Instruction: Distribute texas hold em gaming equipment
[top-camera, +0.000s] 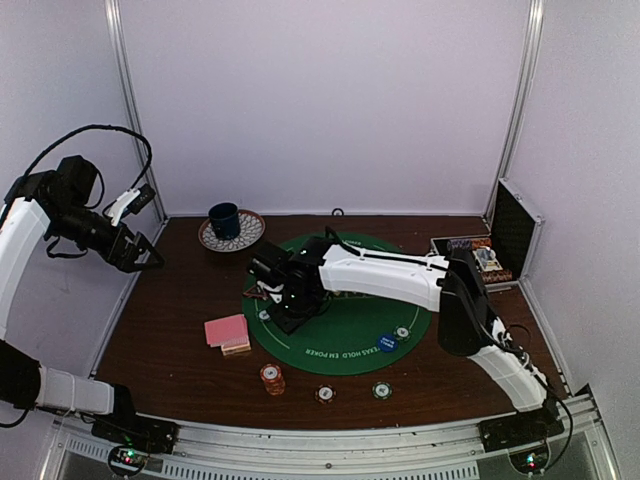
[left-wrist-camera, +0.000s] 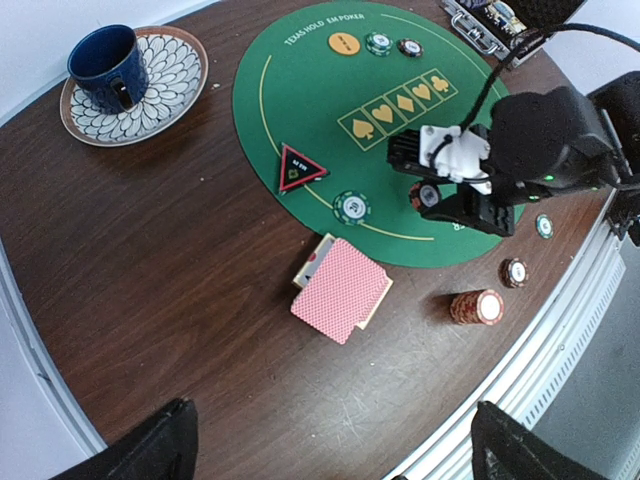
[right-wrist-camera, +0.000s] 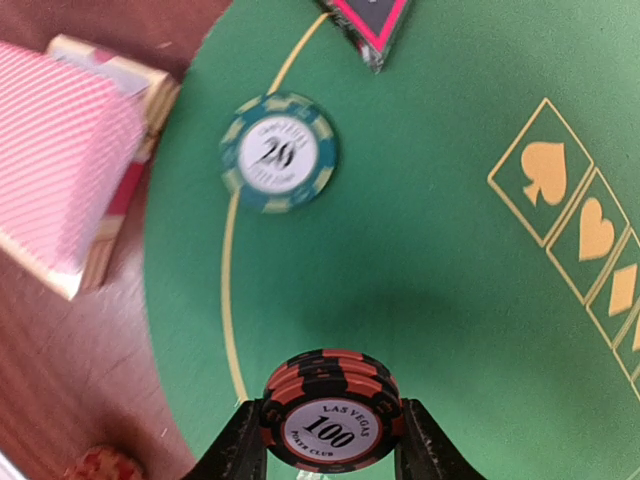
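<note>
Two right fingers (right-wrist-camera: 238, 445) pinch a short stack of red-and-black chips (right-wrist-camera: 330, 405) by its sides, low over the green mat (right-wrist-camera: 430, 280). Whether the stack touches the felt cannot be told. Bare felt lies all round it. Ahead of the stack, a green chip (right-wrist-camera: 278, 152) lies flat on the mat's gold border line. Beyond it the triangular marker (right-wrist-camera: 365, 22) sits near the mat's rim.

Off that edge, on the dark wooden surface (left-wrist-camera: 130, 280), the pink-backed cards (left-wrist-camera: 340, 290) lie in a loose pile, near the green chip but apart from it. Closer to the front rail (left-wrist-camera: 570, 320) stands a stack of orange chips (left-wrist-camera: 476, 307), with two loose chips (left-wrist-camera: 515, 272) between mat and rail.

A blue button (top-camera: 388, 343) lies on the mat's near right part. An orange button (left-wrist-camera: 343, 43) lies by the border on the mat's side towards the case.

The cup (top-camera: 224, 218) on its saucer (top-camera: 247, 237) stands at the back, just clear of the mat. The open case (top-camera: 490, 250) fills the far right corner.

The left fingers (left-wrist-camera: 160, 445) are spread wide and hold nothing, raised above the surface's left edge, well apart from everything. The widest bare wood runs along that left side, between cards, saucer and edge.
</note>
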